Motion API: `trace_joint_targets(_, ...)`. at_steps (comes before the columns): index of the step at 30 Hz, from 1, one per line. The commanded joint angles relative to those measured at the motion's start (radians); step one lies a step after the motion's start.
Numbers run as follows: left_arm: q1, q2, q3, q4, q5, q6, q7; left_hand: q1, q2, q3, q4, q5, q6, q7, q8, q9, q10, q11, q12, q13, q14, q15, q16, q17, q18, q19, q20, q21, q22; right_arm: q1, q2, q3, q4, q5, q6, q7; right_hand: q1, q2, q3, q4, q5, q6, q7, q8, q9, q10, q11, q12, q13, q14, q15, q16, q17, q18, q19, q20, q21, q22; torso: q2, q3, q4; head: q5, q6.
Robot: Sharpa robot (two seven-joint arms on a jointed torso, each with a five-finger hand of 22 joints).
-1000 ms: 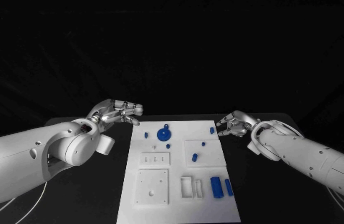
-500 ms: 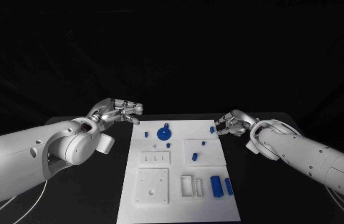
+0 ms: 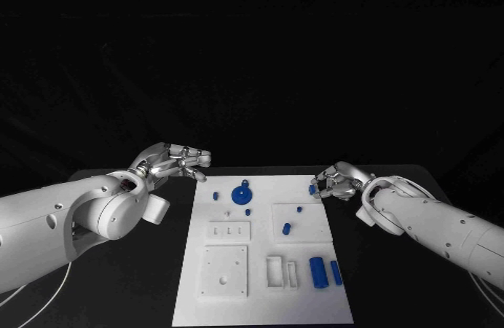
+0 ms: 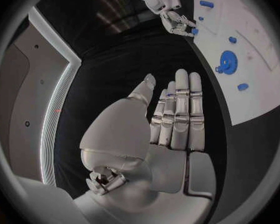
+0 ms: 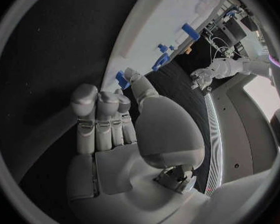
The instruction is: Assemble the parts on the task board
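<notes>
Right hand fingers loosely curled, empty, beside small blue peg at task board edge. Left hand part open, empty. Peg likely light, rigid, slippery: you pinch its sides.

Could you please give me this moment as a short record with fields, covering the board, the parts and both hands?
board: white task board, flat on the black table
gear: blue, on the board's far part
edge part: small blue piece at the board's far right edge
near parts: two blue cylinders side by side, near right
left hand: off the board's far left corner, fingers straight, holding nothing
right hand: thumb tip at the edge part; grip unclear
</notes>
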Motion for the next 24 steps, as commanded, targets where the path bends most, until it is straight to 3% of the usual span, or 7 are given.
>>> trace_joint_targets(1,0.0,0.001,0.001,0.002,-0.005,0.016,0.007,-0.004,0.001,0.004,0.0,0.002,-0.004,0.001,0.0,-0.001,-0.006,0.001,0.002,0.001,0.0,0.001,-0.003,-0.001,-0.006,0.001,-0.003,0.001,0.0,-0.002,0.007,0.0,-0.003,-0.01,0.017,0.007,-0.004,0.01,-0.003,-0.005,-0.01,-0.002,-0.001,-0.002,-0.001,0.002,-0.003,0.006,0.002,0.001,-0.004,0.005,0.002,-0.011,0.041,-0.006,0.006,0.103,-0.001,-0.0005,-0.0011,0.001,-0.001)
trace_joint_targets(4,0.0,0.001,0.001,0.002,-0.005,0.016,0.006,-0.004,0.001,0.004,0.0,0.002,-0.004,0.001,0.0,-0.001,-0.006,0.001,0.002,0.001,0.0,0.001,-0.003,-0.001,-0.006,0.001,-0.003,0.001,0.0,-0.003,0.011,0.0,-0.005,-0.013,0.019,0.007,-0.003,0.012,0.001,-0.008,-0.015,0.0,-0.001,-0.002,-0.001,0.002,-0.003,0.007,0.003,0.001,-0.005,0.006,0.002,-0.011,0.041,-0.005,0.007,0.103,-0.001,-0.0005,-0.0007,0.001,-0.002)
trace_joint_targets(8,0.0,0.0,0.001,0.002,-0.006,0.017,0.005,-0.004,0.001,0.004,0.0,0.002,-0.004,0.001,0.0,-0.001,-0.006,0.001,0.002,0.001,0.0,0.001,-0.003,-0.001,-0.006,0.001,-0.003,0.001,0.0,-0.004,0.017,0.0,-0.009,-0.017,0.018,0.007,0.009,0.025,0.027,-0.024,-0.058,0.009,-0.002,-0.002,-0.001,0.001,-0.003,0.008,0.004,0.001,-0.005,0.007,0.004,-0.012,0.04,-0.006,0.009,0.103,-0.001,0.0001,-0.0005,0.001,-0.002)
trace_joint_targets(9,0.0,0.0,0.001,0.002,-0.006,0.017,0.004,-0.004,0.001,0.004,0.0,0.002,-0.004,0.001,0.0,-0.001,-0.006,0.001,0.002,0.001,0.0,0.001,-0.003,-0.001,-0.006,0.001,-0.003,0.001,0.0,-0.004,0.018,0.0,-0.009,-0.018,0.018,0.007,-0.001,0.023,0.057,-0.027,-0.069,0.014,-0.002,-0.002,-0.001,0.002,-0.003,0.011,0.007,0.002,-0.005,0.007,0.007,-0.012,0.04,-0.006,0.013,0.103,-0.001,-0.0002,-0.0004,0.0,-0.002)
trace_joint_targets(24,0.0,0.002,0.001,0.0,-0.011,0.02,0.002,-0.002,0.001,0.005,0.0,0.002,-0.004,0.001,0.001,-0.001,-0.006,0.001,0.002,0.001,-0.001,0.001,-0.003,0.0,-0.006,0.0,-0.003,0.002,0.001,-0.007,0.032,0.0,-0.02,-0.029,0.014,0.005,-0.009,0.034,0.141,-0.025,-0.146,0.051,-0.003,-0.002,-0.001,0.005,0.003,0.02,0.013,0.004,-0.002,0.014,0.017,-0.011,0.038,-0.004,0.024,0.104,0.0,-0.0011,-0.0016,0.003,-0.004)
